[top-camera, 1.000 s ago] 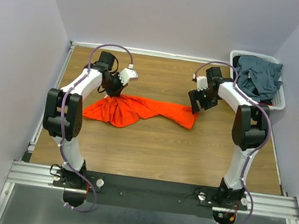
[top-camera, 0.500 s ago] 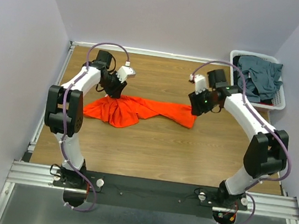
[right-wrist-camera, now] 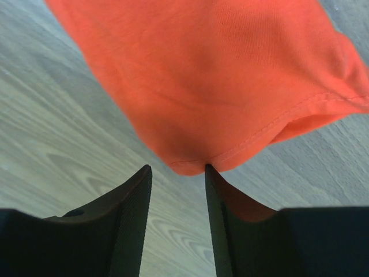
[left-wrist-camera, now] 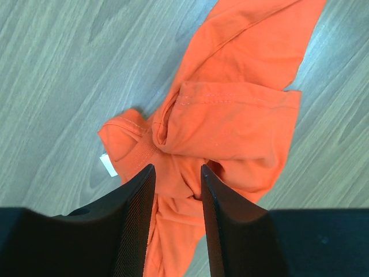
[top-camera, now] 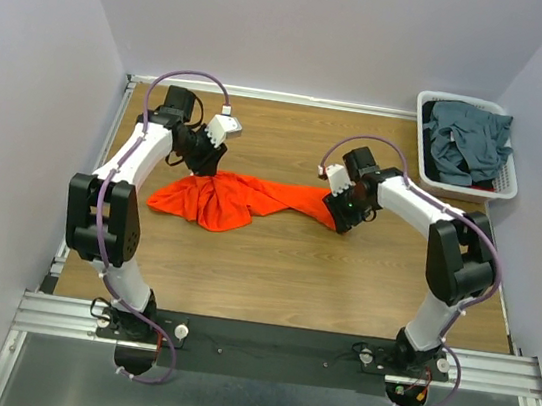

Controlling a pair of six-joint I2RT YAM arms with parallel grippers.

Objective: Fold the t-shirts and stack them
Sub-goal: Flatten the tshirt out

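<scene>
The left jaws stood partly open over the bunched end of the orange-red t-shirt [left-wrist-camera: 230, 115]. Both dark fingers [left-wrist-camera: 135, 219] were apart, with crumpled cloth showing in the gap between them. Neither pad was seen pressing on the fabric, so nothing looked clamped. Just beyond the left finger lay the ribbed collar, with a small white tag [left-wrist-camera: 108, 164] sticking out onto the bare wood. A folded sleeve with a stitched hem lay past the fingertips.

The right jaws were also partly open, with a clear gap between the fingers [right-wrist-camera: 130, 225]. The hemmed edge of the orange-red t-shirt [right-wrist-camera: 219, 69] reached down to that gap at the fingertips. Whether the pads touched the cloth I could not tell, and no grip showed.

From above, the orange-red t-shirt [top-camera: 241, 197] lay stretched across the middle of the counter [top-camera: 272, 264]. It was gathered and wrinkled at its left end and narrowed to a strip toward the right. The left arm [top-camera: 141, 155] reached in from the left to the bunched end. The right arm [top-camera: 422, 206] bent inward to the shirt's right tip.

Well apart from them, at the far right corner, a white slatted basket [top-camera: 462, 99] held the dark blue-grey t-shirts [top-camera: 467, 140], heaped loosely inside it.
</scene>
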